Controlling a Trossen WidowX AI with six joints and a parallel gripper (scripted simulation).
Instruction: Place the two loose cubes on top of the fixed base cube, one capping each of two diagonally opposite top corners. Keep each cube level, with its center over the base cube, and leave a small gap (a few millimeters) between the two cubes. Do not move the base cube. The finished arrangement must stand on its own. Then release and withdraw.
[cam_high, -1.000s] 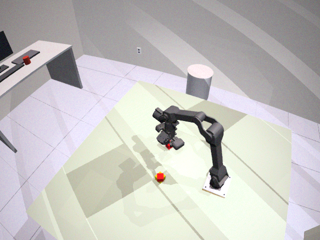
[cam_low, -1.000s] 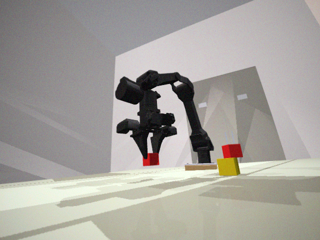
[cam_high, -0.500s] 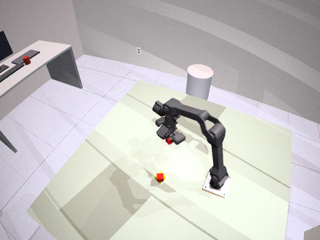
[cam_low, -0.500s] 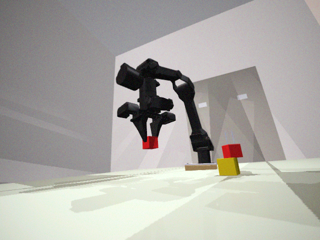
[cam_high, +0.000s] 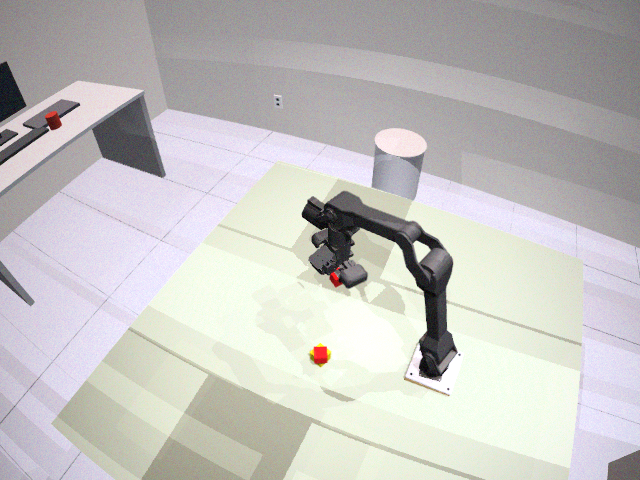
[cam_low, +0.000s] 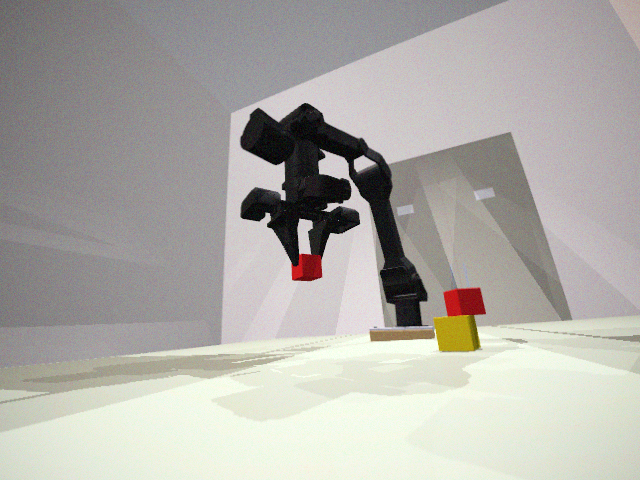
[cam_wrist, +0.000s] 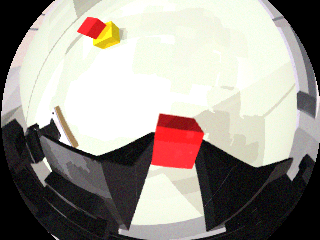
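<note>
Red cube (cam_high: 335, 279) (cam_low: 307, 267) (cam_wrist: 176, 142) between gripper (cam_high: 337, 273) (cam_low: 308, 259) (cam_wrist: 175, 140) fingertips, aloft, seemingly level.

"What is the wrist view showing nearest the camera?"

"The jaws are gripping a red cube (cam_wrist: 175, 145), one dark finger pressing on either side of it. The cube's darker face is pointing toward the upper part of the view."

"And farther off?"

"A yellow cube (cam_wrist: 106, 39) is sitting on the pale bench (cam_wrist: 115, 95), up toward the top left. A second red cube (cam_wrist: 91, 27) is resting on it, off to one side and overhanging."

"Is anything else showing?"

"Yes, a base plate (cam_wrist: 65, 127) is peeking out at the left, its tan edge facing the bench's bright middle."
</note>
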